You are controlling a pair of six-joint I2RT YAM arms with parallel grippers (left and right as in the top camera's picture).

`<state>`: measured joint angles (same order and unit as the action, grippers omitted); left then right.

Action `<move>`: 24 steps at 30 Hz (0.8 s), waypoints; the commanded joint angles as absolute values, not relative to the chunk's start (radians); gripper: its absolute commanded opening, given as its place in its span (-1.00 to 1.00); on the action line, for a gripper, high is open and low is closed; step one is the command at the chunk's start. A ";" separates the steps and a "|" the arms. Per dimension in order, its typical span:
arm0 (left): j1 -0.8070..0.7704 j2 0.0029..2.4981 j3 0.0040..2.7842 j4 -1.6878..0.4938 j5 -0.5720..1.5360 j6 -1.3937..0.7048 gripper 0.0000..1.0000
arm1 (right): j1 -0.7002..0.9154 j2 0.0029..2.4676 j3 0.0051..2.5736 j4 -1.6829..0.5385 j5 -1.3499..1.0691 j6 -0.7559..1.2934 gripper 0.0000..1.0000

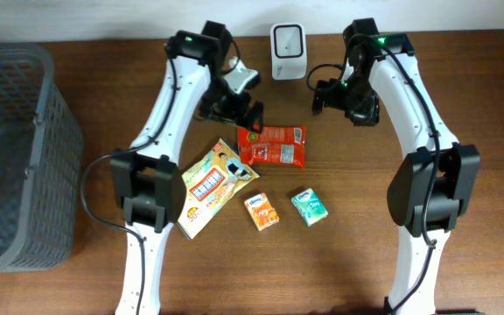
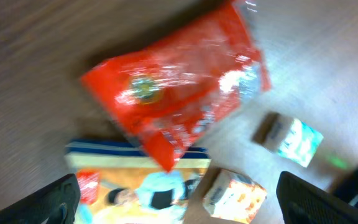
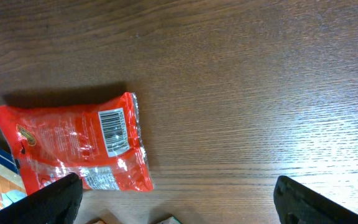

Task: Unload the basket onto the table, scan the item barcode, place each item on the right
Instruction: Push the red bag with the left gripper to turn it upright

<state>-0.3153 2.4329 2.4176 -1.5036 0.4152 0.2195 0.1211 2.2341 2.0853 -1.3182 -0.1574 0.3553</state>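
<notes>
Table [image 1: 497, 87]: red bag [image 1: 272, 145], yellow packet [image 1: 208, 188], orange pack [image 1: 262, 213], teal pack [image 1: 309, 206], scanner [image 1: 288, 51], maybe basket [image 1: 16, 157] too.

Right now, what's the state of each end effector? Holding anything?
Left end effector: open, holding nothing.
Right end effector: open, holding nothing.

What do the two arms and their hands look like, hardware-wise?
Both are white tubular links with black joint housings: left arm, right arm. A green light glows at the right arm's upper joint, and black cables loop alongside. The left hand and right hand are black, with dark fingers.
</notes>
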 commanded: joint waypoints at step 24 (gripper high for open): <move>-0.375 2.437 2.220 -1.043 0.419 0.046 -0.17 | 0.117 2.218 2.100 -1.320 -0.145 0.348 0.97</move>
<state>-0.3828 2.4336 2.2013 -1.0866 0.4328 0.0010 0.1211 2.2341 2.0853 -1.3205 -0.1574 0.3553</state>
